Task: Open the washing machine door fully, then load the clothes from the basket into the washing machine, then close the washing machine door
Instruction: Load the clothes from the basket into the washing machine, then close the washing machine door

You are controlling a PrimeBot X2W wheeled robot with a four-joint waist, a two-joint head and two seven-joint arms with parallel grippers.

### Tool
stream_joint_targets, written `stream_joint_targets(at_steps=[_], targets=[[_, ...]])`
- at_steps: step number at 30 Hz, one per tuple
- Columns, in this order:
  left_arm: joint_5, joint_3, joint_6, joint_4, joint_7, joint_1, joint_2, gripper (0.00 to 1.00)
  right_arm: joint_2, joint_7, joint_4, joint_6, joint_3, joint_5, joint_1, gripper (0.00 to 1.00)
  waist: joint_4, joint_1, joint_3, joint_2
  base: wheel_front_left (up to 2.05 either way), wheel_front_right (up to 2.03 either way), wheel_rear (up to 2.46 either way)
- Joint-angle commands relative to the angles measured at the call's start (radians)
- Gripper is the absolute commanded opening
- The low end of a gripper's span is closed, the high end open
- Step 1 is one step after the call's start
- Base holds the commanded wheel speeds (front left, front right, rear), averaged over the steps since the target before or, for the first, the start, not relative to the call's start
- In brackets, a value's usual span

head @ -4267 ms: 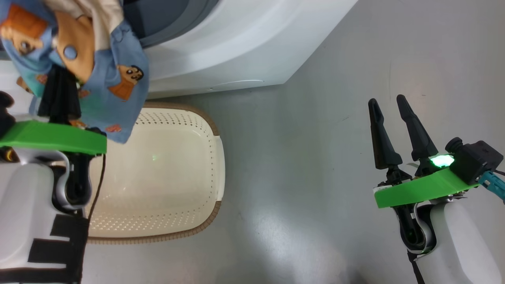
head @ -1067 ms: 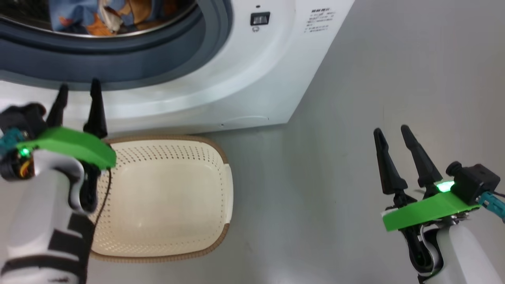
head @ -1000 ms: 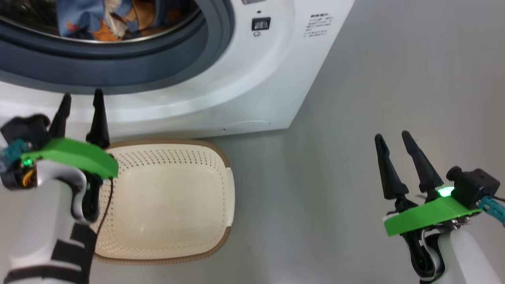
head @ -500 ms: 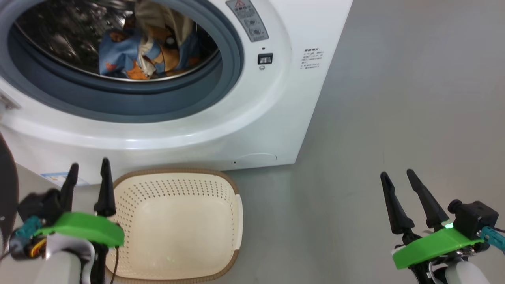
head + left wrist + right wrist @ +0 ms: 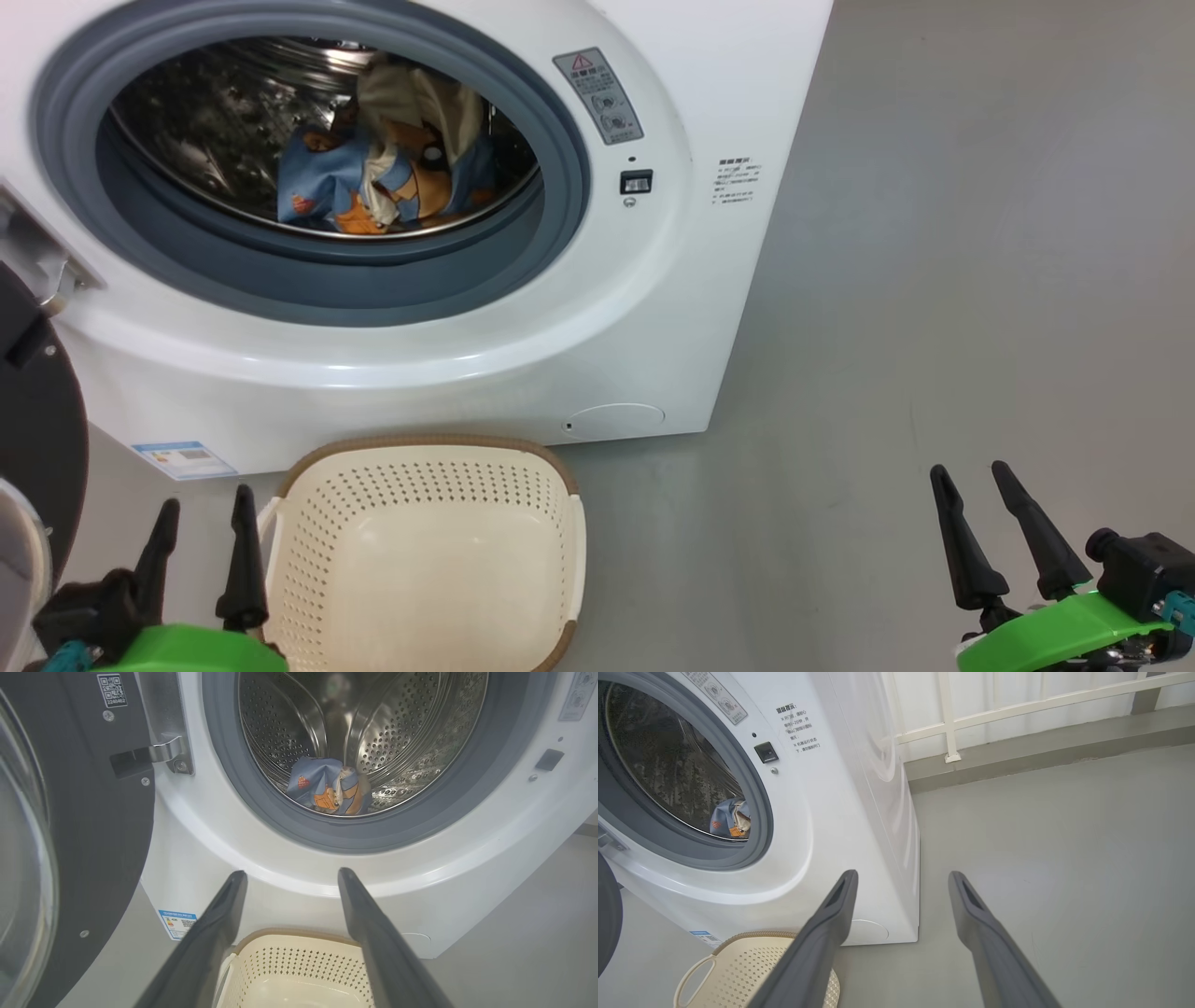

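Observation:
The white washing machine stands with its mouth uncovered, and the clothes, light-blue with orange figures, lie inside the steel drum. They also show as the clothes and the clothes. The washing machine door hangs swung out at the left, its black inner rim facing me. The cream basket sits on the floor before the machine with nothing in it. My left gripper is open beside the basket's left edge, holding nothing. My right gripper is open over bare floor at the right.
Grey floor stretches to the right of the machine. A white railing and a low kerb run along the far wall. The door's metal hinge joins it to the machine's left front. A blue label marks the lower front.
The head camera has tilted up, so the drum shows more and both grippers sit lower. Four seconds ago my left gripper held the clothes; they now lie in the drum and it is open.

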Motion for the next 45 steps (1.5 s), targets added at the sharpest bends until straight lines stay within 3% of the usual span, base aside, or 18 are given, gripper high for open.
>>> stream_joint_targets(at_steps=[1, 20, 35, 45], targets=[[0.009, 0.042, -0.002, -0.037, -0.006, 0.004, 0.018, 1.0, -0.014, -0.005, -0.026, 0.003, 0.012, 0.018, 0.008, 1.0, 0.002, 0.0, 0.0, 0.0, 0.0, 0.0, 0.0], [0.017, 0.06, -0.002, -0.036, -0.006, 0.002, 0.006, 1.0, -0.006, -0.005, -0.03, 0.003, 0.013, 0.014, -0.001, 1.0, 0.005, 0.0, 0.003, 0.0, -0.08, 0.08, 0.0], [0.001, 0.057, -0.002, -0.051, -0.006, 0.005, -0.001, 1.0, -0.007, -0.005, -0.032, 0.003, 0.01, 0.014, -0.004, 1.0, 0.007, 0.0, 0.008, 0.0, -1.23, 1.23, 0.0], [-0.004, 0.049, -0.002, -0.056, -0.006, 0.014, -0.003, 1.0, -0.008, -0.005, -0.029, 0.003, 0.015, 0.014, -0.001, 1.0, 0.01, 0.0, -0.001, 0.0, -0.29, 0.29, 0.0]])
